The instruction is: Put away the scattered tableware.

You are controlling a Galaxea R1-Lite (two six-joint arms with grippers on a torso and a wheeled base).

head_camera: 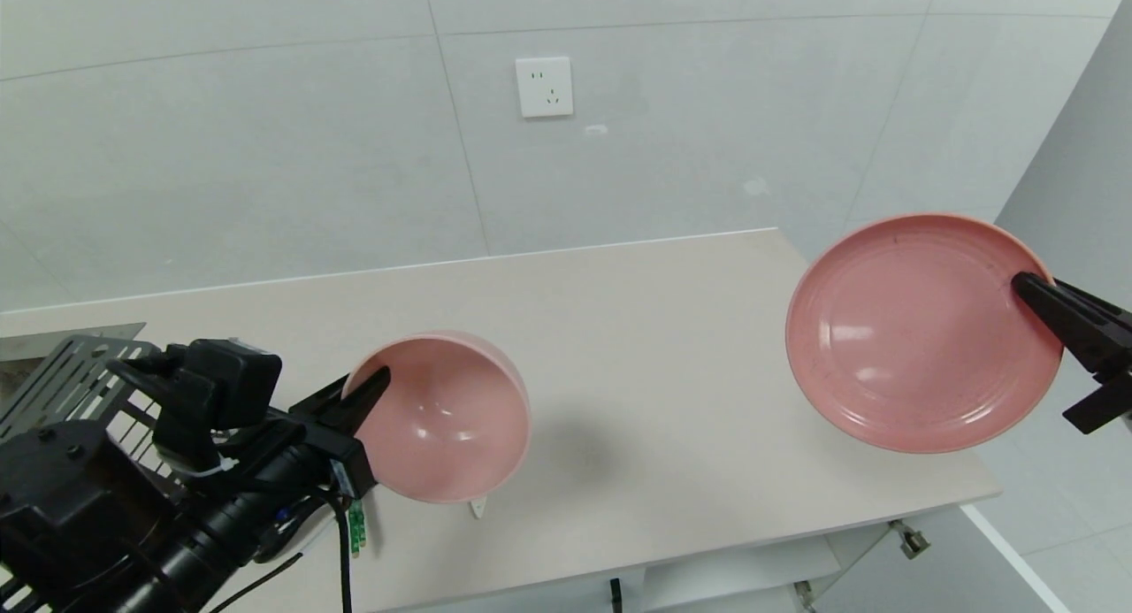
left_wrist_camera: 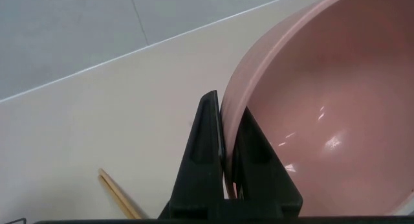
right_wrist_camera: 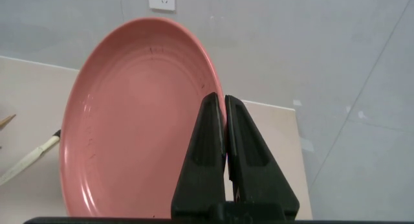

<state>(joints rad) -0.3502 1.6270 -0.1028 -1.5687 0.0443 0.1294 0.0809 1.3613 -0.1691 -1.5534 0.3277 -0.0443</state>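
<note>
At 7 o'clock in the head view, the left pincer (head_camera: 378, 376) is clamped tight on the rim of a pink bowl (head_camera: 451, 418), held tilted above the surface (head_camera: 672, 348). At 3 o'clock the right pincer (head_camera: 1024, 283) pinches a pink plate (head_camera: 911, 330) by its rim, raised and tilted

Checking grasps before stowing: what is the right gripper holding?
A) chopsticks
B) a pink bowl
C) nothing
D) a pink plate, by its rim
D: the right gripper is shut on the rim of the pink plate, which it holds tilted.
</note>
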